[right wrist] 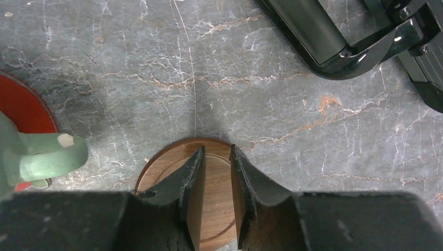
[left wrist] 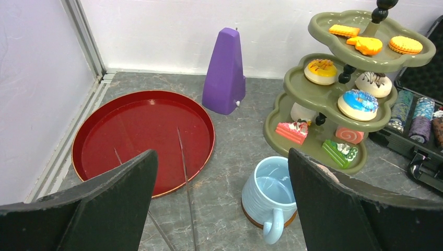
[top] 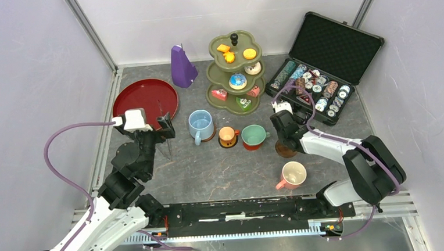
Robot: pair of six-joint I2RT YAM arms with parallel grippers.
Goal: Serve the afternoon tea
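Right tool [right wrist: 217,149] over a bare coaster [right wrist: 217,198]; pink mug [top: 293,174] probably goes on it next.
Right tool's jaws stand a narrow slit apart and grip nothing; the coaster lies flat on the worktop directly under it. The pink mug stands empty just in front of it, toward the arm's base, handle pointing left; right arm is nearer. Left tool [left wrist: 222,151] is wide open and empty. Cakes fill all three stand [left wrist: 291,78] tiers.

Your grey marbled table [top: 210,167] carries a red tray [top: 151,100], a purple pyramid [top: 182,65], an olive stand [top: 215,78] and an open black case [top: 334,43] along the back. Nearer you stand the blue mug [top: 200,125], orange mug [top: 227,136] and teal mug [top: 254,136] (each on its own coaster). There is also a bare wooden coaster [right wrist: 159,170] and the pink mug [top: 293,174], which sits straight on the stone.
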